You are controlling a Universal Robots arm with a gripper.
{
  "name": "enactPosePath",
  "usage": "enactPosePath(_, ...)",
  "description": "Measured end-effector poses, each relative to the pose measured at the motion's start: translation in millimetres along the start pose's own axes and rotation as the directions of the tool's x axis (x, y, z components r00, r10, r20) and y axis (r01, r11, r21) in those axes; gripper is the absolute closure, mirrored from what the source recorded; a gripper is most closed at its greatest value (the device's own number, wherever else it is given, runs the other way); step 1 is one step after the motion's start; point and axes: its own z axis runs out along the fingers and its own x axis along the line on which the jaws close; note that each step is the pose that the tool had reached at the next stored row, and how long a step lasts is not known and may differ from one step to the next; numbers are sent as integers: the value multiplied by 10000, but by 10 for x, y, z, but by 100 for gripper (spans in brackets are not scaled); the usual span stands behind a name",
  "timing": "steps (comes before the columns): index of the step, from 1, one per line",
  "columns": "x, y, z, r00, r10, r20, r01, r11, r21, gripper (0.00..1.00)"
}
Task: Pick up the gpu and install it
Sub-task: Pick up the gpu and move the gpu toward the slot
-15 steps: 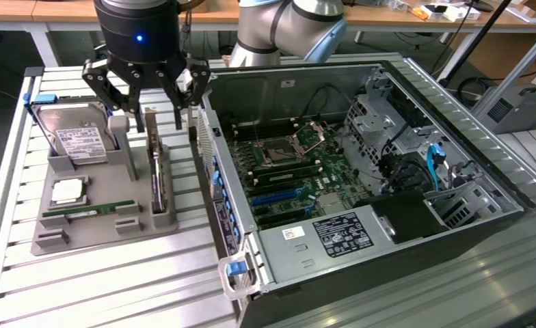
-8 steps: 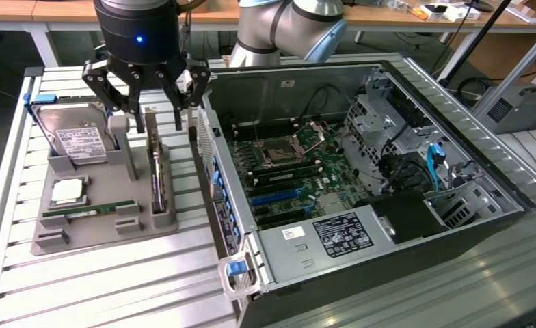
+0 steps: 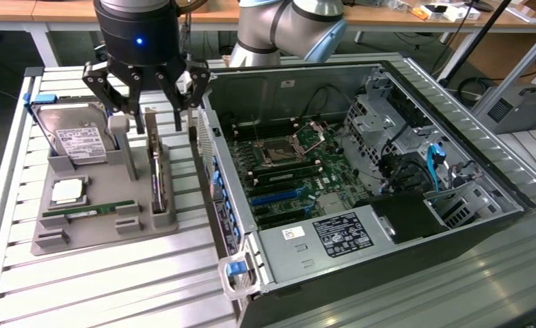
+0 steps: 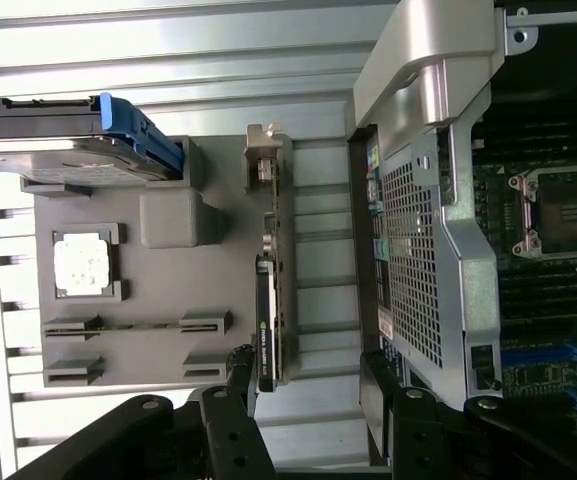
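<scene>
The gpu (image 3: 158, 179) (image 4: 272, 270) stands on its long edge in a slot of the grey tray (image 3: 104, 234) (image 4: 158, 290), along the tray's side nearest the computer case (image 3: 277, 85). It is upright, seated in the tray and not lifted. Its silvery bracket (image 4: 265, 160) is at the end of the card closest to the tray's hard drive corner.

The gripper (image 3: 152, 113) (image 4: 308, 390) hangs over the tray above one end of the gpu, its jaws spread wide and grasping nothing. In the exterior view the dark fingers (image 3: 178, 109) come down on either side of the card's line. In the wrist view the card lies nearer one finger than the other, and the other finger is close to the case's perforated wall (image 4: 418, 250). I cannot tell whether any finger touches the card.

Other parts share the tray. A hard drive (image 3: 76, 140) (image 4: 63, 150) with a white label leans in a holder at the corner away from the case. A square processor chip (image 3: 69, 191) (image 4: 80, 265) lies flat in its pocket in the middle of the tray's outer side. A narrow green memory stick (image 3: 90, 210) (image 4: 138, 325) sits in a slot beside that chip.

The tray rests on a slatted metal table (image 3: 113, 287), just beside the case. The case lies open on its side with the motherboard (image 3: 291, 171) facing up.
</scene>
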Motion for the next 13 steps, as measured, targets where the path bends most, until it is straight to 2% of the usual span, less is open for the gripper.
enactPosePath(13,12,-2,34,10000,-1,0,1,10000,0,46)
